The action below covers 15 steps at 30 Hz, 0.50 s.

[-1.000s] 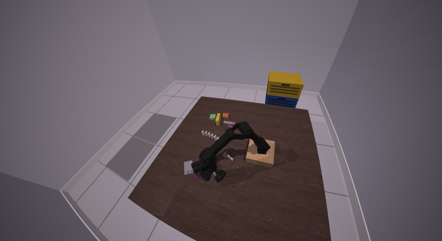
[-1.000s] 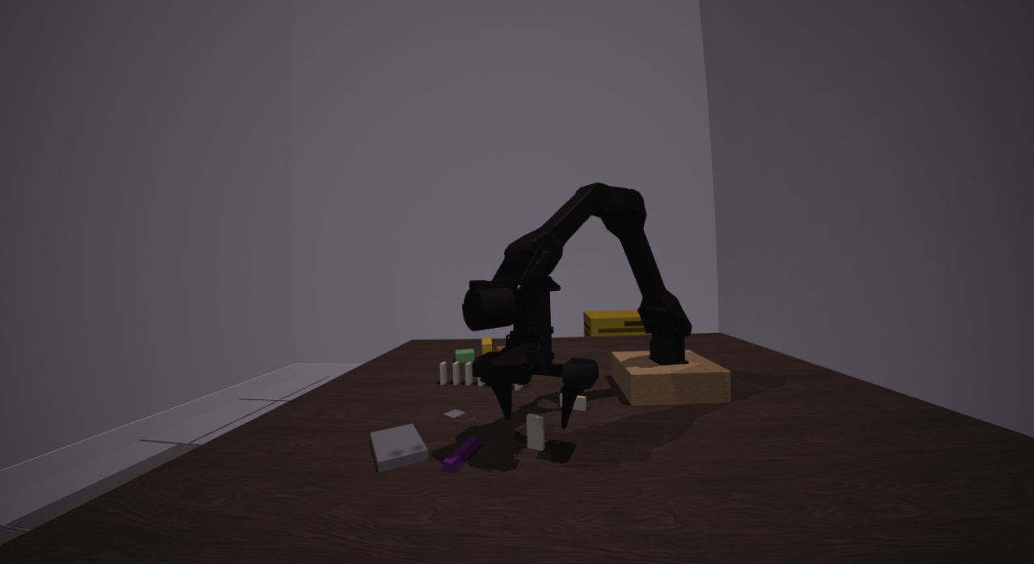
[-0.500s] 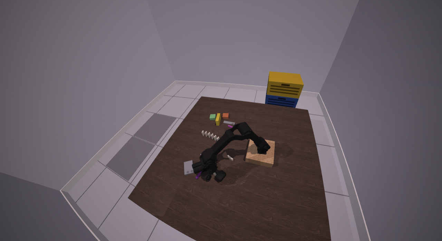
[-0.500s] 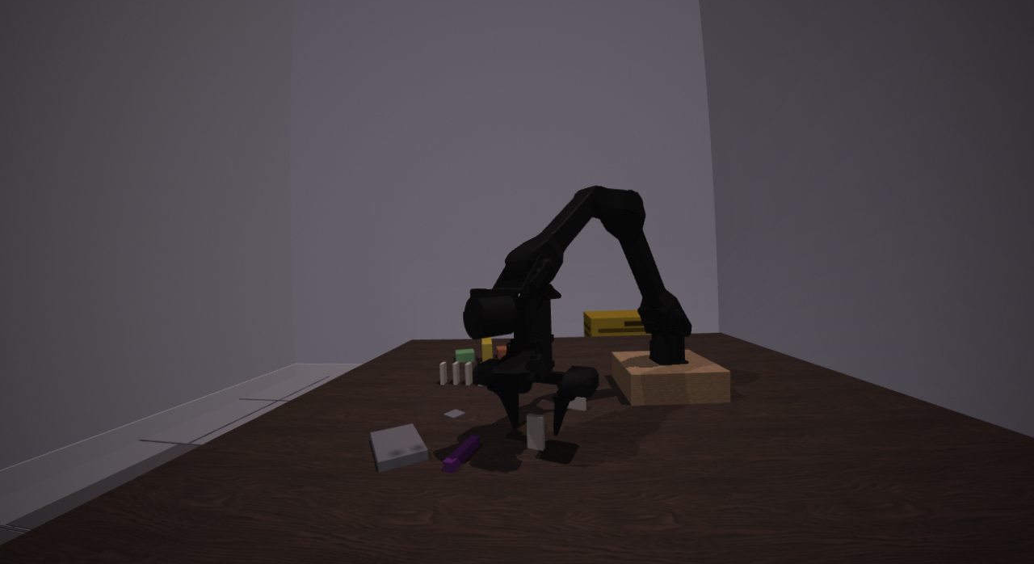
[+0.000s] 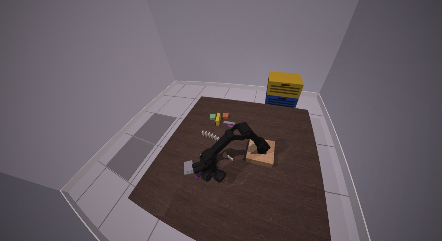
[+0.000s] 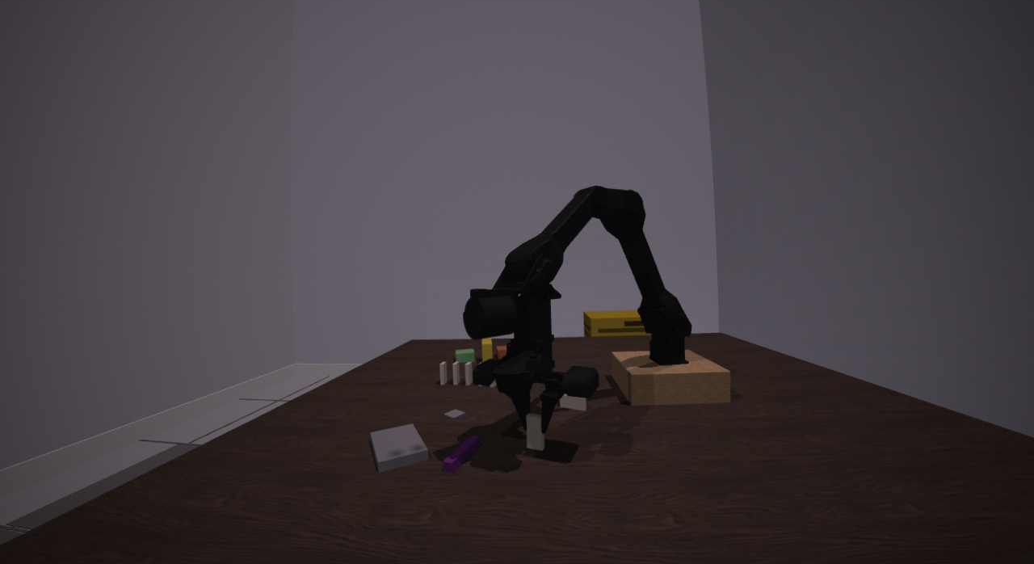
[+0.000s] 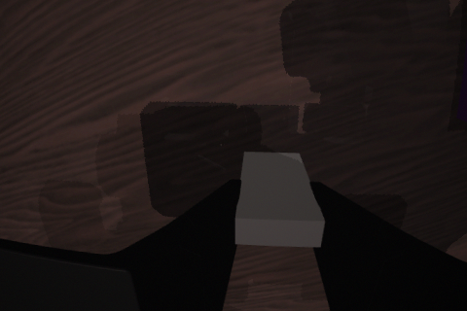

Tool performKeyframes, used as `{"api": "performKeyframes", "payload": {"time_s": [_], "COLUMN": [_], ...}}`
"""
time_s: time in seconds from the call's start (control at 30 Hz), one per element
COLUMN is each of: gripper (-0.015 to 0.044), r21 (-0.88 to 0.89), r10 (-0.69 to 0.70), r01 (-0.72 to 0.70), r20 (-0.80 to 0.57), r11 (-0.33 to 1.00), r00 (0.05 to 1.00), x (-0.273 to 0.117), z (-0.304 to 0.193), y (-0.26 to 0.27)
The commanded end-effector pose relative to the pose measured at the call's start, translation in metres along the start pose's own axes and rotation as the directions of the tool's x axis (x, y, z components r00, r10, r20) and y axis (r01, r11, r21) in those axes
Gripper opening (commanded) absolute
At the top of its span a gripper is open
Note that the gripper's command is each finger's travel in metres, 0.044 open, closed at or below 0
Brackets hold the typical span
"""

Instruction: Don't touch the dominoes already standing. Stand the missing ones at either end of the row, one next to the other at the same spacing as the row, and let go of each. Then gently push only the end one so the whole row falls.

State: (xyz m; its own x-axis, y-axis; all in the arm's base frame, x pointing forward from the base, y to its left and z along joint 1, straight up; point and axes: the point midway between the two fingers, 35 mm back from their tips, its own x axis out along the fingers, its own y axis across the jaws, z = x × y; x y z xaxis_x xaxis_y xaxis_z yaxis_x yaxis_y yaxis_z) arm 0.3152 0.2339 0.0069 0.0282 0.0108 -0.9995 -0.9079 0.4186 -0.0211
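Note:
My gripper (image 6: pixel 535 423) (image 7: pixel 274 192) points down and is shut on a white domino (image 6: pixel 535 436) (image 7: pixel 272 199). The domino is upright between the fingertips, its lower end at or close to the table; a gap cannot be told. In the top view the arm hides this domino. A row of several white standing dominoes (image 5: pixel 209 135) (image 6: pixel 456 373) is farther back, partly hidden by the arm. Another white domino (image 5: pixel 230 158) (image 6: pixel 573 402) lies on its long edge or side between the gripper and the arm's base.
A grey box (image 5: pixel 188 167) (image 6: pixel 393 448) and a purple bar (image 5: pixel 197 175) (image 6: pixel 462 452) lie beside the gripper. A small pale tile (image 6: pixel 454 413) lies behind them. Green (image 5: pixel 212 116), yellow (image 5: pixel 218 119) and orange (image 5: pixel 225 115) blocks are beyond the row, near a grey strip (image 5: pixel 229 122). The arm stands on a wooden block (image 5: pixel 258 161) (image 6: pixel 679 388).

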Motion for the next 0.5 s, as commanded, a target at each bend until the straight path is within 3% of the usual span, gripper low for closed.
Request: {"api": "performKeyframes", "payload": {"time_s": [0.0, 0.27, 0.47], "gripper": [0.0107, 0.0107, 0.0107], "r21": [-0.004, 0.0, 0.0], "r10": [0.004, 0.0, 0.0], "r01": [-0.004, 0.0, 0.0], "r20": [0.002, 0.001, 0.0], "r11": [1.0, 1.0, 1.0], "r00": [1.0, 1.0, 1.0], "x": [-0.002, -0.123, -0.134], "z": [0.001, 0.002, 0.0], "y": [0.0, -0.002, -0.001]}}
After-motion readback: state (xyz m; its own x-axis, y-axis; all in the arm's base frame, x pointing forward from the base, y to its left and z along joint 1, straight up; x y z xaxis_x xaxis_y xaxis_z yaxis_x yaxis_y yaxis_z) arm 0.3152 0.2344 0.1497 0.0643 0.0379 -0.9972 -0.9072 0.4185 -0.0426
